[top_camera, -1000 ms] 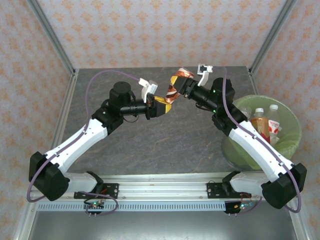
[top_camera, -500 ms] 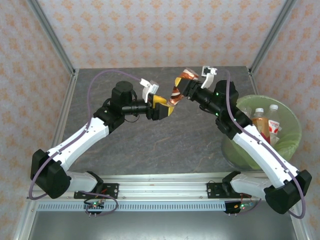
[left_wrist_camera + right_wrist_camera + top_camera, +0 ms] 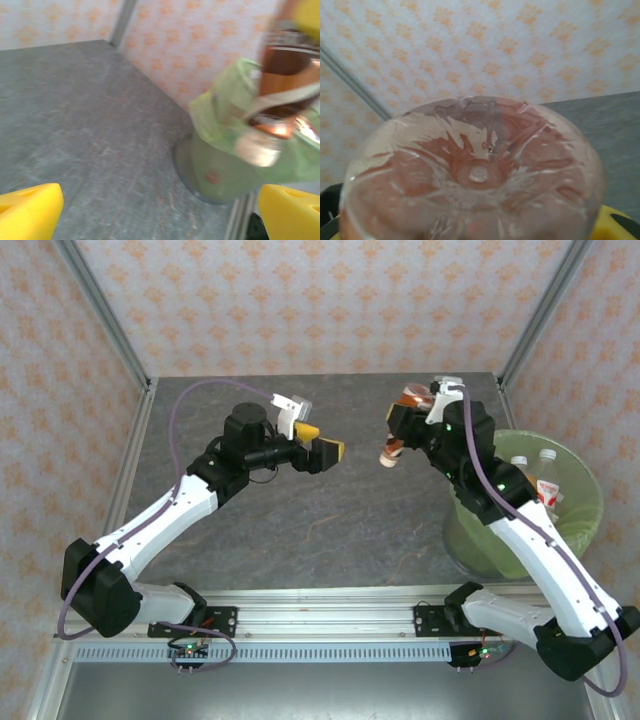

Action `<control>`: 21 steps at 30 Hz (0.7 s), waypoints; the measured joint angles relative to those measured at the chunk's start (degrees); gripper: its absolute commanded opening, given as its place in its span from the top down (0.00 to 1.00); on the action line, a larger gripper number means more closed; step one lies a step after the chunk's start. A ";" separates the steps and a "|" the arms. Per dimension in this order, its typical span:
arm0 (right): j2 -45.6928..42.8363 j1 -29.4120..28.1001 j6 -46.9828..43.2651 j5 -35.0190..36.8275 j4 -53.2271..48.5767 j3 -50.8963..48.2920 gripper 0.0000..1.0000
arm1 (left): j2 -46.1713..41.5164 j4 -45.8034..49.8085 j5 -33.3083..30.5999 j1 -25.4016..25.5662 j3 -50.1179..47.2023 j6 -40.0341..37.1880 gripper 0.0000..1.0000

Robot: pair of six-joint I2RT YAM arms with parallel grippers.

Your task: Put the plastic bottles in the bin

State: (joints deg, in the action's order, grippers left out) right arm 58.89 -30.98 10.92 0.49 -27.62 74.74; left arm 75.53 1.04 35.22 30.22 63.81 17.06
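Left of the bin (image 3: 592, 502), your right gripper (image 3: 412, 418) clasps a brown bottle (image 3: 392, 446), long axis tilted, cap end lowest. Your left gripper (image 3: 322, 443) gapes wide nearby; your right forearm (image 3: 520, 535) crosses the bin's rim.

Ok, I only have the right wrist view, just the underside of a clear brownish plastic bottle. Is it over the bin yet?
Observer: Not yet. In the top view the brownish plastic bottle, gripped by the right arm's fingers, sits left of the round green-lined bin, above the grey table.
Operator: Anything in the bin?
Observer: At least two clear white-capped bottles stand inside.
Operator: And the left arm?
Observer: The left arm's yellow fingers stand wide open, empty.
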 measured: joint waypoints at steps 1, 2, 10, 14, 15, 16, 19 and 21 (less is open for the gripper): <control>-0.48 0.00 -0.81 1.60 -2.23 1.22 0.67 | 0.00 0.35 -2.34 -0.07 0.00 0.46 0.00; -1.11 0.00 -1.86 3.87 -4.98 2.86 0.67 | 0.00 0.68 -4.42 -0.28 -0.07 0.94 0.00; -7.26 0.00 -6.60 24.35 -23.30 12.76 0.67 | 0.17 0.42 -13.44 -1.88 -2.43 4.13 0.00; -9.94 0.02 -7.43 35.76 -29.33 14.78 0.67 | 1.31 -0.24 -13.20 -2.29 -2.38 4.55 0.00; -10.25 0.00 -7.69 38.73 -30.51 15.08 0.67 | 1.70 -0.33 -13.16 -2.58 -2.38 4.76 0.00; -10.49 0.02 -8.09 42.58 -31.85 15.17 0.66 | 2.10 -0.37 -13.18 -2.86 -2.38 5.05 0.00; -10.60 1.22 -9.40 50.42 -34.58 14.80 0.66 | 2.82 -0.44 -13.18 -3.52 -2.38 5.75 0.00; -11.13 2.69 -10.01 52.94 -35.21 14.19 0.65 | 2.93 -0.66 -13.00 -3.96 -2.38 6.29 0.00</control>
State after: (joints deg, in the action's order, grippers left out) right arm 47.77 -28.29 0.91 53.43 -62.83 88.92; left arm 78.46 0.38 22.22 26.26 61.43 23.35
